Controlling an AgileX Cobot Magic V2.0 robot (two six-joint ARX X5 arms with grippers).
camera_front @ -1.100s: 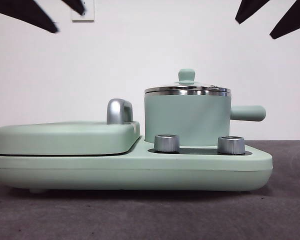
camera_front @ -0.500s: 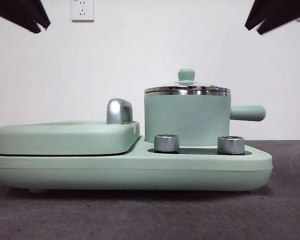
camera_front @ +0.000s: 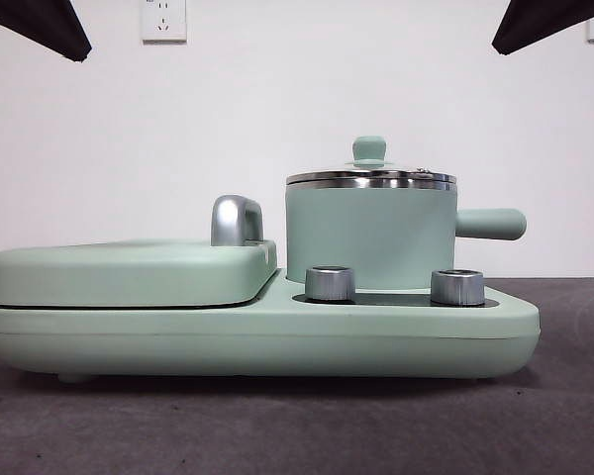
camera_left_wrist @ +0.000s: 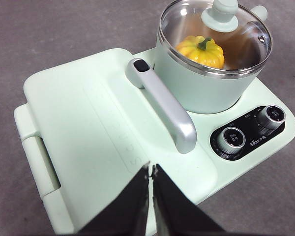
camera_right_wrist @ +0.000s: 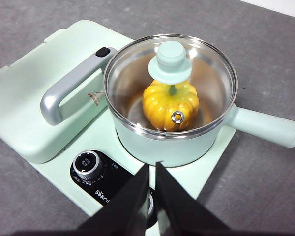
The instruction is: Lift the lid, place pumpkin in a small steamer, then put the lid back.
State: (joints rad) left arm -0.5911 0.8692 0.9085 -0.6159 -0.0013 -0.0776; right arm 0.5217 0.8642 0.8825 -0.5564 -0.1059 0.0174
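Observation:
The small steamer (camera_front: pixel 371 236) stands on the right of the mint-green cooker, its side handle pointing right. It also shows in the left wrist view (camera_left_wrist: pixel 206 88) and the right wrist view (camera_right_wrist: pixel 167 142). The lid (camera_front: pixel 370 177) sits on the steamer, its green knob (camera_right_wrist: pixel 170 62) on top. The lid also shows in the left wrist view (camera_left_wrist: pixel 246 39). Through the glass the pumpkin (camera_right_wrist: pixel 170 105) lies inside the pot, also in the left wrist view (camera_left_wrist: pixel 200 50). My left gripper (camera_left_wrist: pixel 151 172) is shut and empty, high above the griddle cover. My right gripper (camera_right_wrist: pixel 153 169) is shut and empty, high above the knobs.
The flat griddle cover (camera_front: pixel 129 272) with its chrome handle (camera_front: pixel 235 220) fills the cooker's left half. Two metal control knobs (camera_front: pixel 331 283) (camera_front: pixel 457 287) stand in front of the steamer. Both arms show only as black tips at the front view's top corners (camera_front: pixel 49 25) (camera_front: pixel 549 22).
Both arms have stayed near the top corners of the front view, and their jaws have closed. The steamer, lid and pumpkin have not moved.

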